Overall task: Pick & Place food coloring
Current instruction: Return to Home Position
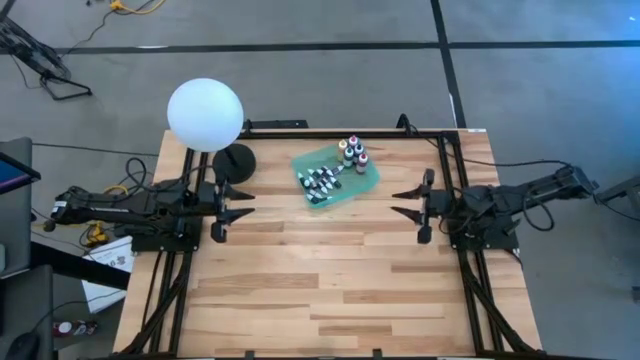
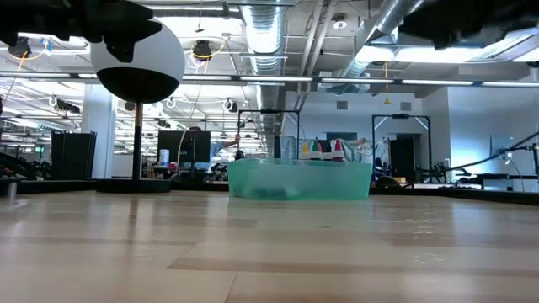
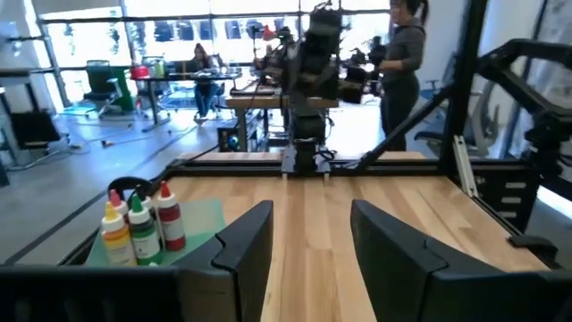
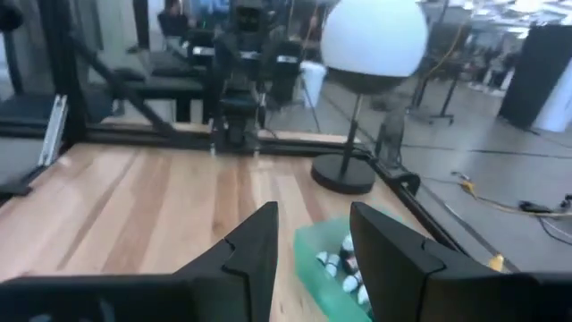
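i see table (image 1: 330, 290), two grippers over it: left gripper (image 1: 243, 204) by left edge, right gripper (image 1: 397, 203) by right edge, both part open, empty. one green bin (image 1: 310, 160) near far edge, mid-table. food coloring (image 1: 352, 155) all inside it: taller bottles (image 3: 143, 231) upright, three plain from left wrist, yellow, green, red. tiny white-tipped droppers (image 1: 320, 185) clustered beside them. full count unclear.

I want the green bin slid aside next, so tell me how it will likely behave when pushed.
The green bin looks thin, translucent plastic, so probably light and likely to slide easily on the smooth wooden table. Its tall bottles stand upright at one end and may topple if shoved. Left gripper and right gripper sit apart, open.
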